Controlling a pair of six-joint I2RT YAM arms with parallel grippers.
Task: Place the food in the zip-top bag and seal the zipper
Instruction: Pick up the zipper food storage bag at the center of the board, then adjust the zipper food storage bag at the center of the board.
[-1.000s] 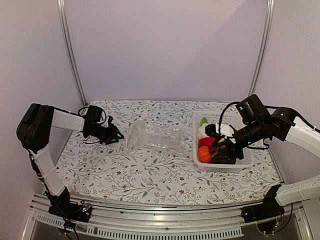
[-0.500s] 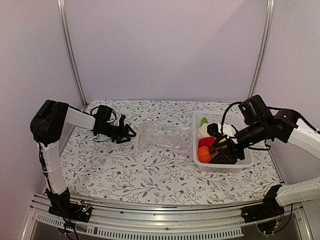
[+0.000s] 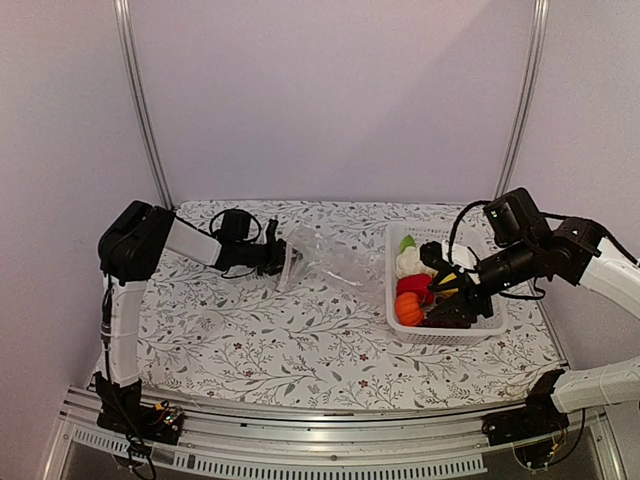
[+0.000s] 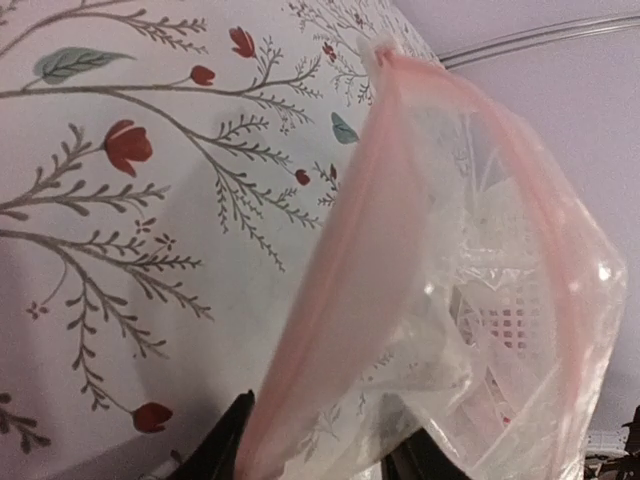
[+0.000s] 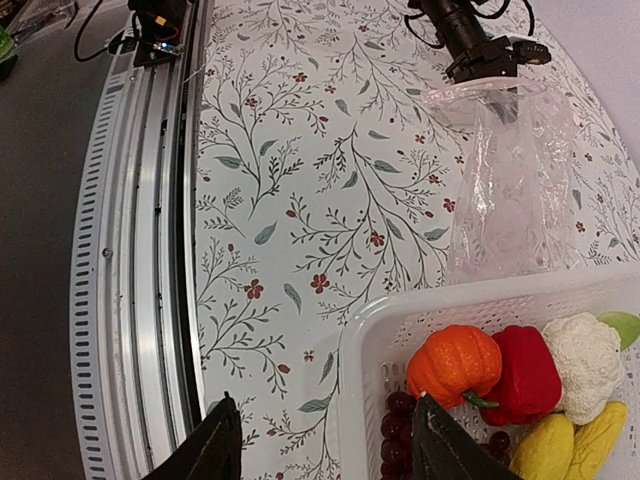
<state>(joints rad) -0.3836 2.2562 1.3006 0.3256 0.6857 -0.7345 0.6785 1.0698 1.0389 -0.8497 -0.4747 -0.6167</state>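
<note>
**Tools split: left tool (image 4: pixel 325 452) at the bag (image 3: pixel 335 268) mouth, right tool (image 5: pixel 325 440) bare over the basket (image 5: pixel 362 335)**

On the flower-printed tabletop (image 3: pixel 300 350), the clear bag lies between the two arms, just left of the white basket. Its mouth end is raised and turned towards the left tool. The wrist view looks straight into that mouth, and the near lip runs down between the two dark fingers. Whether they pinch it or only flank it cannot be told.

All the food is in the basket, none in the bag. The orange pumpkin (image 5: pixel 455 365), red pepper (image 5: pixel 527 375) and white cauliflower (image 5: pixel 582 362) sit in a row. The yellow pieces (image 5: pixel 560 445) and grapes (image 5: pixel 400 420) lie nearer the camera, and a green piece (image 5: pixel 625 325) lies at the far edge. The right tool hangs released over the basket's near corner, with nothing between its fingers.

The pink zipper (image 4: pixel 340 270) is parted into two bowed strips, so the mouth gapes.

The weak point is probably that mouth:
- If the left tool's hold is loose, the thin lip could slip out and the opening fall flat before any food arrives.
- The bag looks light and crinkly, so a piece pushed in could slide the whole bag away instead of entering.
- The food is packed close, so closing on the pumpkin might nudge the pepper or catch the basket wall.
- A fold left in the strip would likely keep the zipper from sealing.
</note>
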